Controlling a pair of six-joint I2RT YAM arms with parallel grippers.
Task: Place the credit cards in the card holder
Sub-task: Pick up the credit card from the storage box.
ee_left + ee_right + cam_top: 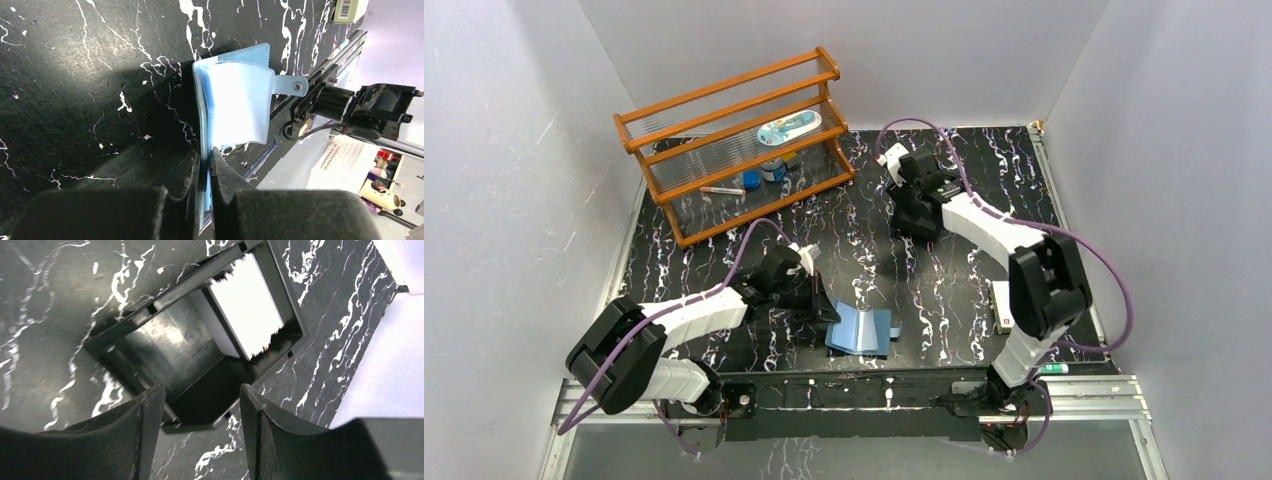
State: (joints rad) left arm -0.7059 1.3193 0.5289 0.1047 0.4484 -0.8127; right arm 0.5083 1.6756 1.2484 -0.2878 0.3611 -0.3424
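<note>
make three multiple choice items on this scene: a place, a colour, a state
1. The slatted wooden rack is: A. orange-brown B. green C. white
2. The right gripper is: A. shut on a card B. open over the black rectangular tray C. out of view
3. Where is the blue folding card holder? A. on that rack B. near the front edge of the table C. in that tray
Answers: A, seen in the top view; B, its fingers stand apart, nothing between; B, the shut left gripper holds it there.
</note>
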